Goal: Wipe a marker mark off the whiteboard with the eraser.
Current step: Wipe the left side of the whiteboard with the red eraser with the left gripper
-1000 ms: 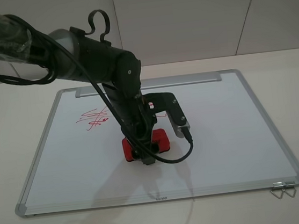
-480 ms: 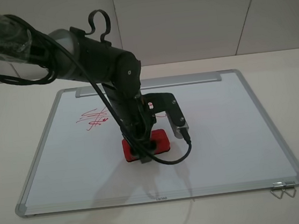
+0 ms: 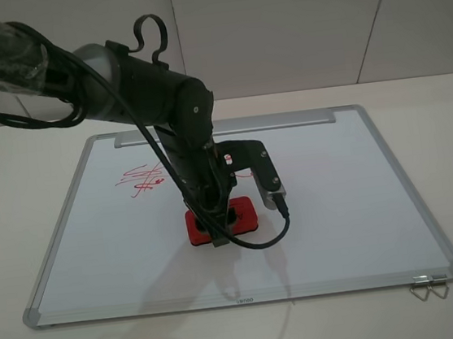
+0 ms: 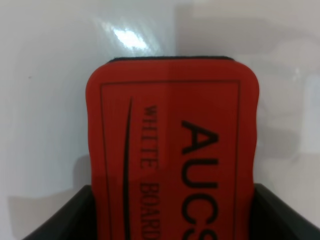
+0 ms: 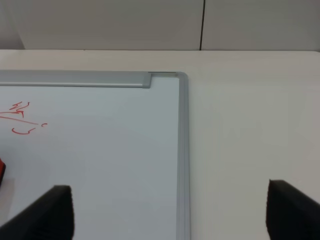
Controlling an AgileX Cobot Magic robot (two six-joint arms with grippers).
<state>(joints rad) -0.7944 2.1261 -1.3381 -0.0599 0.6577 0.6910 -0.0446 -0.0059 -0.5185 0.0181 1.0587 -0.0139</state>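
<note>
On whiteboard (image 3: 352,196): eraser (image 3: 246,215) long axis left-right, left fingers (image 4: 60,217) clamping; right fingers (image 5: 50,212) spread.

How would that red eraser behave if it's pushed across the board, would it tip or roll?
Probably neither: the eraser is a flat block lying broad side down on the whiteboard. The dark strip at its base looks like felt, so it should likely glide over the glossy surface. It seems stiff, since the left gripper flanks its straight sides.

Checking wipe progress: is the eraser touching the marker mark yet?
Apart. The exterior high view shows bare whiteboard between the eraser and the marker mark.
</note>
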